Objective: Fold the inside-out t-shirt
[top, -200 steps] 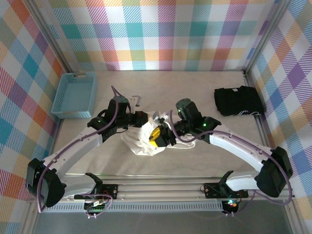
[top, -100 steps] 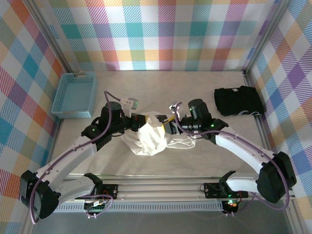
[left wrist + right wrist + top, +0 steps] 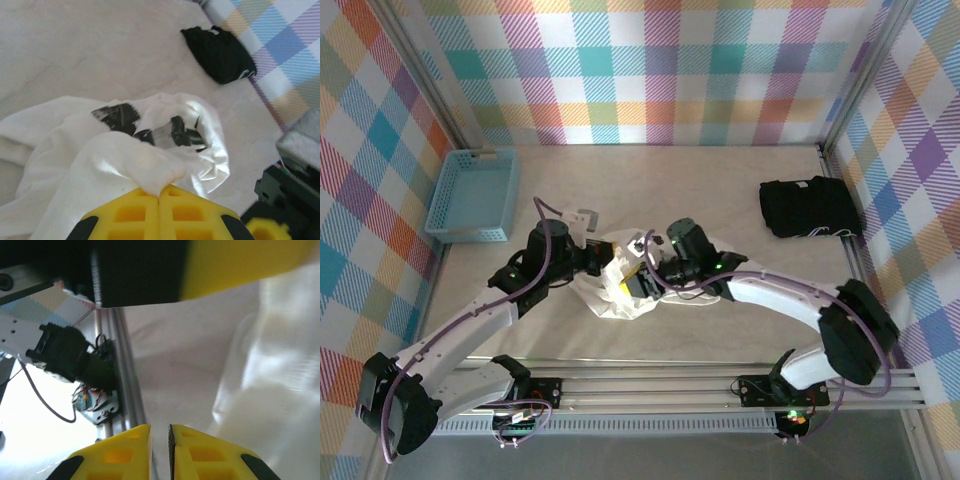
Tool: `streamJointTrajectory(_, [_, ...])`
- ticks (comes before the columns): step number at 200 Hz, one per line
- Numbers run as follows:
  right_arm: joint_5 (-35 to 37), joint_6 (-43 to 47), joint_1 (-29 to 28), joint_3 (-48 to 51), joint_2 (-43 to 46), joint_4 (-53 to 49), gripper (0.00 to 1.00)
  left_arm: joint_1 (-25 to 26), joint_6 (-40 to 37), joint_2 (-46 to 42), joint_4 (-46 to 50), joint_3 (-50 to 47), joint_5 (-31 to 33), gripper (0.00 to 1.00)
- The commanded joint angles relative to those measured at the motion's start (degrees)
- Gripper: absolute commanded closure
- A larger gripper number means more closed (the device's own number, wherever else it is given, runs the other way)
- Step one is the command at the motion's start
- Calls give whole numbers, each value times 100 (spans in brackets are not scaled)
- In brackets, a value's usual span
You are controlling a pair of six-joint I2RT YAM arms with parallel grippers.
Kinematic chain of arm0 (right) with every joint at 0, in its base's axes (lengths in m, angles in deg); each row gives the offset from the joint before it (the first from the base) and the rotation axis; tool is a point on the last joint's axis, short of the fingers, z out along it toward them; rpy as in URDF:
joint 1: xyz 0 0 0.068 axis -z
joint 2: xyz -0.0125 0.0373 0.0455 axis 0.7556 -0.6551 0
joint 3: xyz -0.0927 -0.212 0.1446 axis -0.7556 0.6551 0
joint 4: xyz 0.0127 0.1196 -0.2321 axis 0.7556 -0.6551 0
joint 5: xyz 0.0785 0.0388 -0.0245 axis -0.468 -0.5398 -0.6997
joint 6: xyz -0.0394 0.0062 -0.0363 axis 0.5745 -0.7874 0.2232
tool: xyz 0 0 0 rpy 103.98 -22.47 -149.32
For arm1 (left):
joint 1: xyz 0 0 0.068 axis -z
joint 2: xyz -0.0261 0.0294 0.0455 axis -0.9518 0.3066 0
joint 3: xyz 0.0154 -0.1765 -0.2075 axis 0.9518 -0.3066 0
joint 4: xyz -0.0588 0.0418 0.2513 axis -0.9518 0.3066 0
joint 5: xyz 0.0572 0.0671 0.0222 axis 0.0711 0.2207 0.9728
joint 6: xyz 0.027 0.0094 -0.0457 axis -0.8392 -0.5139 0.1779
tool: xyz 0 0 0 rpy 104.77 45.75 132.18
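Above the bench (image 3: 720,180), the top view shows the inside-out t-shirt (image 3: 620,290) as a crumpled white heap near the middle, a little left of centre. It is not spread flat. Both arms reach in to meet over it, the left pincer (image 3: 608,264) and the right pincer (image 3: 640,274) just beside each other at the top of the heap. A blue basket (image 3: 470,236) stands well apart at the far left, and a black folded garment (image 3: 808,207) lies well apart at the far right.

In the left wrist view, the left pincer (image 3: 160,202) has its yellow fingers pressed together on a small peak of the t-shirt (image 3: 90,170), which falls away from them in shiny folds. Dark shapes show in a hollow of the cloth, and what they are cannot be told. The black garment (image 3: 220,52) lies beyond on the bare bench (image 3: 75,45).

In the right wrist view, the right pincer (image 3: 159,442) has its fingers nearly together with a thin slit between them. Whether any cloth sits in that slit cannot be told. Glossy white cloth of the t-shirt (image 3: 270,370) lies ahead, and the metal rail (image 3: 131,390) at the near edge runs to the left.

Several things could go wrong from here. The left grip takes only a small pinch of thin, slippery cloth, so a pull might let it slide free. The two pincers work very close together and could knock each other. With the shirt so bunched, either one may catch several layers at once, and the heap would then twist rather than open out.
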Motion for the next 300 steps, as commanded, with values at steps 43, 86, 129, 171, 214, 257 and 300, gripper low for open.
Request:
streamJointTrajectory(43, [-581, 68, -134, -74, -98, 572, 77, -89, -137, -495, -1012, -852, 497, 100])
streamJointTrajectory(86, [786, 127, 91, 225, 591, 145, 69, -110, -140, -788, -1453, -1249, 344, 100])
streamJointTrajectory(129, [2486, 124, 117, -112, 300, -555, 60, -110, -181, -1075, -1548, -1392, 197, 100])
streamJointTrajectory(171, [2440, 314, 115, -455, -326, -451, 52, -110, -194, -1152, -1435, -1392, 225, 100])
streamJointTrajectory(214, [2020, 598, 267, -542, -189, -515, 92, -110, -212, -1214, -1279, -1401, 555, 100])
streamJointTrajectory(257, [-419, 958, 913, -17, 813, -502, 97, -110, -178, -522, -491, -795, 1777, 100])
streamJointTrajectory(300, [-1338, 307, 1273, 313, 998, 303, 97, -110, -270, 419, -354, -144, 1451, 98])
